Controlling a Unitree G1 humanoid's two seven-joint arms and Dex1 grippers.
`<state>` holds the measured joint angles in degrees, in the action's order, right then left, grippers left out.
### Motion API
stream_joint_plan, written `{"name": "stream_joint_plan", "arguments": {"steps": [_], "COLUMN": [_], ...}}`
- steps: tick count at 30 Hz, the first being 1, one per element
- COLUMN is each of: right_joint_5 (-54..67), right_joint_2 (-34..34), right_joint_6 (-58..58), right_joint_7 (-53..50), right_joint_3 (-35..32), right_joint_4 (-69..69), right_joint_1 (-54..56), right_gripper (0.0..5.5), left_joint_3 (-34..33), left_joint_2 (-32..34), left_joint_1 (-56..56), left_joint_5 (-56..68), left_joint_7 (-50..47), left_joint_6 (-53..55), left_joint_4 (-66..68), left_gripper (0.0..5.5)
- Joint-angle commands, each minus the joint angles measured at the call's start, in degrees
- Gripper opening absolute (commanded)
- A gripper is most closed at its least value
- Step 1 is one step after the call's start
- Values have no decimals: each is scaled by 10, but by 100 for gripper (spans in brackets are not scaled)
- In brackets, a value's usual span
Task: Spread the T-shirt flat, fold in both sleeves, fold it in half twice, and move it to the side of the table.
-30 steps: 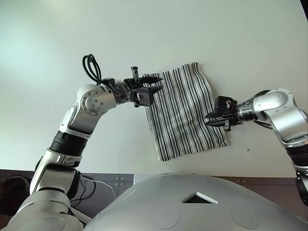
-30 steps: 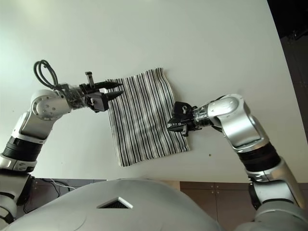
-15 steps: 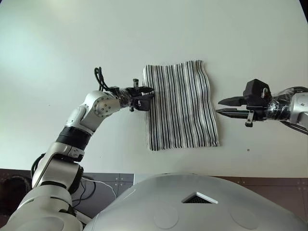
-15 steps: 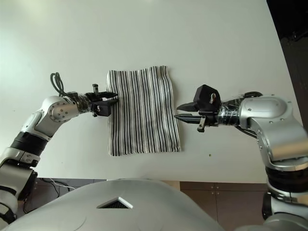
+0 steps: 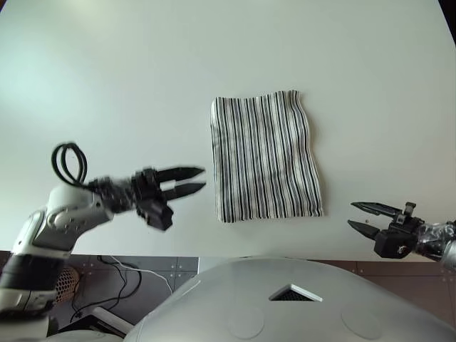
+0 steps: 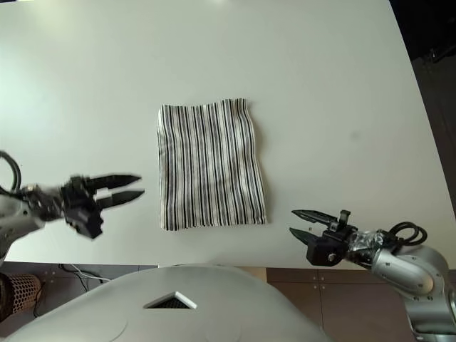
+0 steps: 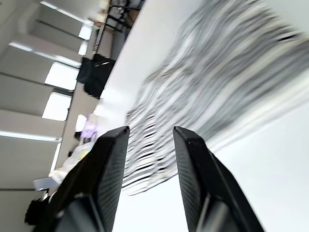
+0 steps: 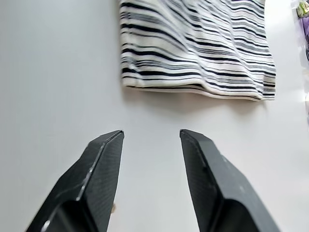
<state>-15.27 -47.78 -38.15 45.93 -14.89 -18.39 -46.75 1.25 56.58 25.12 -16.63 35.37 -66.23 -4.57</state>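
Wide white table (image 5: 107, 71) with plenty of room on the far side and to both sides of the T-shirt (image 5: 265, 157). Near edge just below the cloth's lower hem; right edge well apart from it, with dark floor beyond.

Lying near the middle of the table, closer to the near edge, folded into an upright rectangle with black-and-white stripes running lengthwise. Far edge slightly wavy, right side bulging a little, near corners fairly square. Flat on the surface, touched by neither arm.

Left gripper (image 5: 204, 178) off the cloth's left side, near its lower corner. Fingers parted with a clear gap, holding nothing, tips pointing toward the shirt but apart from it. Right gripper (image 5: 350, 214) by the near table edge, beyond the shirt's lower right corner. Fingers spread, empty, tips aimed leftward and clear of the fabric.
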Motion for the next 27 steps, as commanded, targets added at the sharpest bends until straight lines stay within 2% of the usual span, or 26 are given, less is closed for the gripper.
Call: {"name": "stream_joint_plan", "arguments": {"steps": [1, 2, 7, 13, 18, 26, 27], "right_joint_5": [-32, -35, -30, -48, -50, -57, -59], "right_joint_2": [-3, -6, -19, -21, -22, -21, -21], "right_joint_6": [-47, -52, -51, -61, -57, -54, -55], "right_joint_7": [-37, -42, -51, -58, -63, -77, -79], "right_joint_3": [1, 3, 37, 84, 108, 131, 133], "right_joint_4": [36, 42, 59, 67, 75, 89, 88], "right_joint_1": [15, 23, 99, 128, 153, 176, 176], "right_gripper": [213, 213, 213, 213, 213, 213, 213], "left_joint_3": [-38, -40, -41, -33, -8, 61, 68], "left_joint_2": [-18, -27, -106, -144, -155, -140, -138], "left_joint_1": [42, 42, -12, -56, -68, -103, -109], "left_joint_5": [-87, -102, -216, -330, -393, -429, -428], "left_joint_7": [-25, -32, -78, -146, -205, -244, -244], "left_joint_6": [-92, -102, -105, -106, -91, -46, -38], "left_joint_4": [32, 36, 51, 75, 75, 85, 90], "left_gripper": [172, 172, 240, 245, 245, 245, 227]}}
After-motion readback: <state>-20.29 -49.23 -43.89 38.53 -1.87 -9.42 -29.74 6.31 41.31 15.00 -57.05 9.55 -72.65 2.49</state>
